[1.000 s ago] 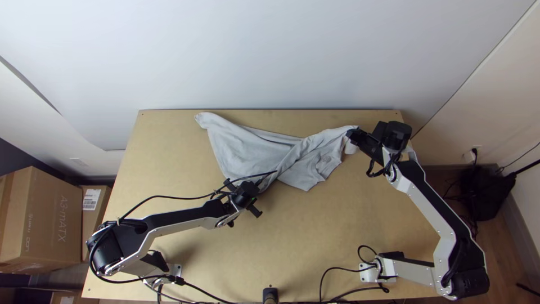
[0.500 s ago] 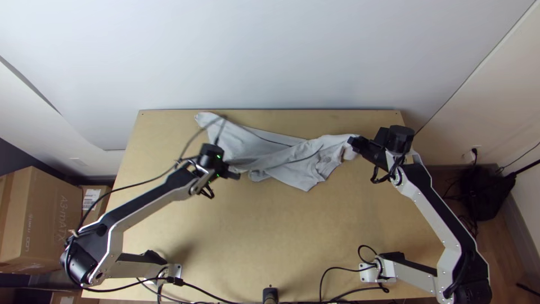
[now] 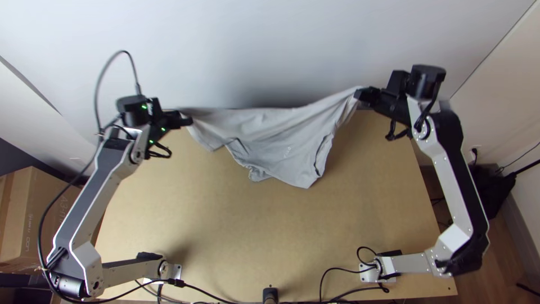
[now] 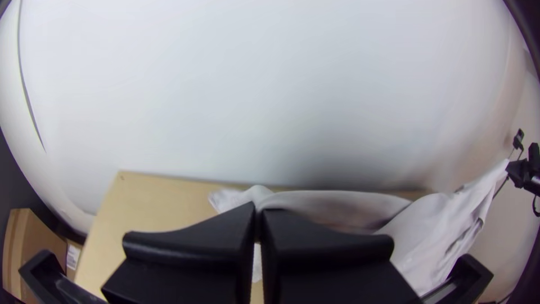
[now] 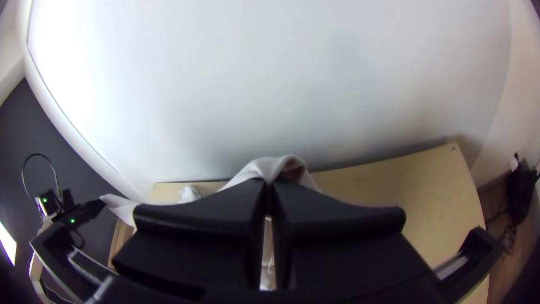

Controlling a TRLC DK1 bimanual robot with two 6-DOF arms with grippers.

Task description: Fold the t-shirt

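The grey t-shirt is held up between both grippers over the far half of the table, its top edge sagging and its lower part hanging in folds. At its left end my left gripper is shut on the cloth. My right gripper is shut on the opposite end, near the far right. In the left wrist view, my left gripper pinches a piece of the shirt between its fingers. In the right wrist view, cloth rises over the tips of my right gripper.
The light wooden table has bare surface in front of the shirt. A white wall rises behind its far edge. Cardboard boxes stand beyond the left side, and a black bag lies beyond the right.
My left gripper has moved from the shirt's near side to the far left and now holds cloth. My right gripper has moved up the picture with its end. The shirt has gone from bunched to stretched between them.
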